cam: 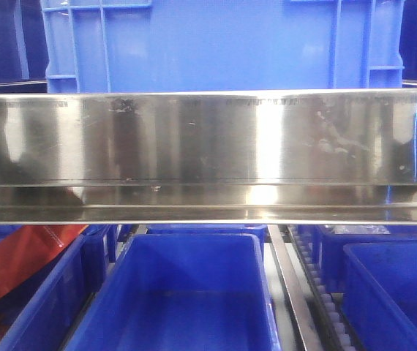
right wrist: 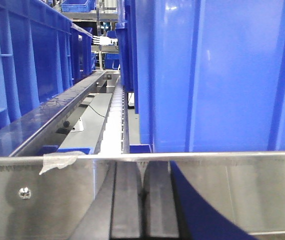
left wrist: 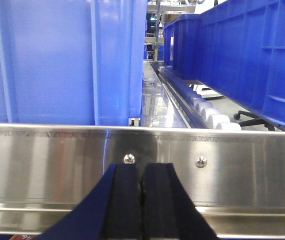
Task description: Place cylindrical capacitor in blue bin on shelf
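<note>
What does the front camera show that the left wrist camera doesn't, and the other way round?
Only the front view shows the lower tier: an open blue bin below the steel rail and a red packet in the bin to its left. Only the left wrist view shows the left tool, its pads pressed together with nothing between them, plus two screws. Both show a blue crate standing behind the shiny rail.
</note>
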{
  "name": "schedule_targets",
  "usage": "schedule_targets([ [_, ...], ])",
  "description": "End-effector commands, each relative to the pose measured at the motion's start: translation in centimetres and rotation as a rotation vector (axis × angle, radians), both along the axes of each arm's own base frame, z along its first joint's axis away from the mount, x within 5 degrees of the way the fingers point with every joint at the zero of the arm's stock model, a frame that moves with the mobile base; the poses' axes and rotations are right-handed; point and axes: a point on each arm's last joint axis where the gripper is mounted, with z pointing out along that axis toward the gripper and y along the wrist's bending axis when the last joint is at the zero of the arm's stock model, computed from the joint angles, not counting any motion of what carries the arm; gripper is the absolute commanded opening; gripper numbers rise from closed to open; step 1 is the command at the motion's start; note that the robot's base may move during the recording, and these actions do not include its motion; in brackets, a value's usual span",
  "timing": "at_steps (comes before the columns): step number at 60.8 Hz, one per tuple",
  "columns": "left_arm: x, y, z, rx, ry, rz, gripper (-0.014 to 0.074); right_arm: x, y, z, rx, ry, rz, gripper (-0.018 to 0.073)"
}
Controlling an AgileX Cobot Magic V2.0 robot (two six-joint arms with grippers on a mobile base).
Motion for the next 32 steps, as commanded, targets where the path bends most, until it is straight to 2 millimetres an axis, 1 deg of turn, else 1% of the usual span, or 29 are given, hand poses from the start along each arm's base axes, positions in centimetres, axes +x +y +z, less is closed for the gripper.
schedule_targets([
  [1, -0.04, -0.02, 0.25, -0.013, -0.024, -0.004, -0.0111, -0.04, -0.01, 0.18, -0.008, -0.028, -0.002, -0.0160],
  [32, -0.04, -0.02, 0.25, -0.013, -0.024, -0.004, -0.0111, -0.04, -0.01, 0.18, -0.008, -0.028, -0.002, -0.0160],
])
